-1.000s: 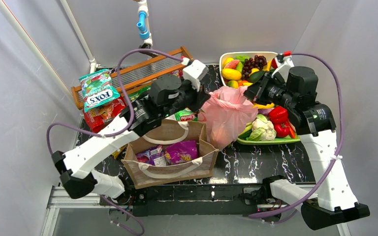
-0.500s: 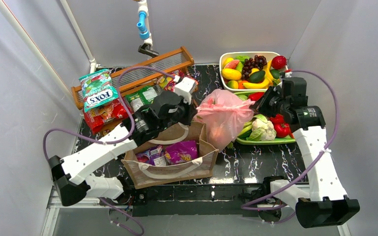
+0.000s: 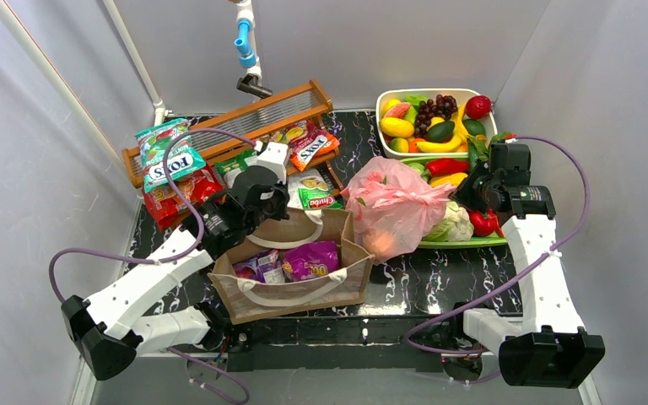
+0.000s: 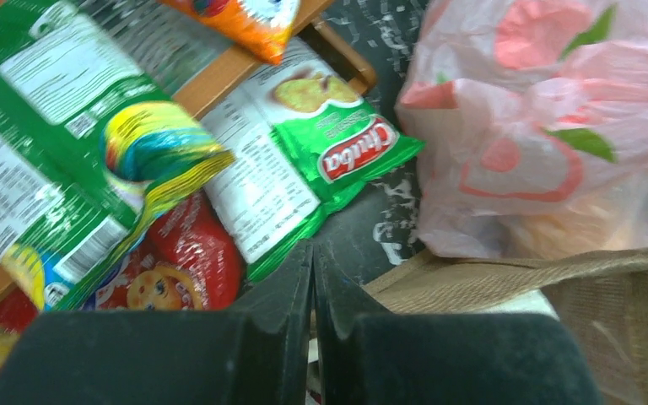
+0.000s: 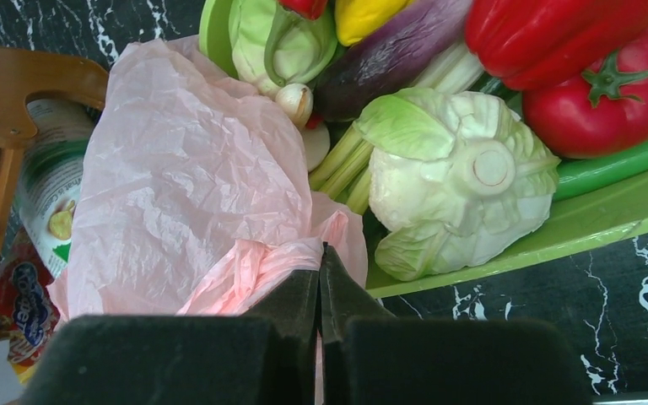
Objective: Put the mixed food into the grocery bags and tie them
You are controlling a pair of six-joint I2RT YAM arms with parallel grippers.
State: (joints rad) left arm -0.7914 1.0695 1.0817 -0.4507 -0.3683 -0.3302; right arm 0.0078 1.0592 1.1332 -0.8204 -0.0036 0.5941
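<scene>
The pink grocery bag (image 3: 392, 202) bulges between the brown tote (image 3: 295, 291) and the green tray (image 3: 464, 243). My right gripper (image 3: 460, 200) is at its right side, shut on a twisted strip of its plastic (image 5: 257, 261). The cauliflower (image 5: 464, 186) lies just right of those jaws. My left gripper (image 3: 280, 205) hangs shut over the tote's back edge (image 4: 506, 278), with nothing seen held. A green Chuba packet (image 4: 337, 160) lies ahead of it. Purple packets (image 3: 312, 260) sit inside the tote.
A wooden rack (image 3: 245, 118) at the back left carries a teal Fox's packet (image 3: 167, 156), with a red packet (image 3: 173, 196) below it. A white tray (image 3: 388, 97) of toy fruit with grapes (image 3: 435, 108) stands at the back right. A tomato (image 5: 599, 93) and peppers fill the green tray.
Both arms have moved apart. The left gripper left the pink bag's top for the tote's back edge. The right gripper moved right, pulling pink plastic with it.
</scene>
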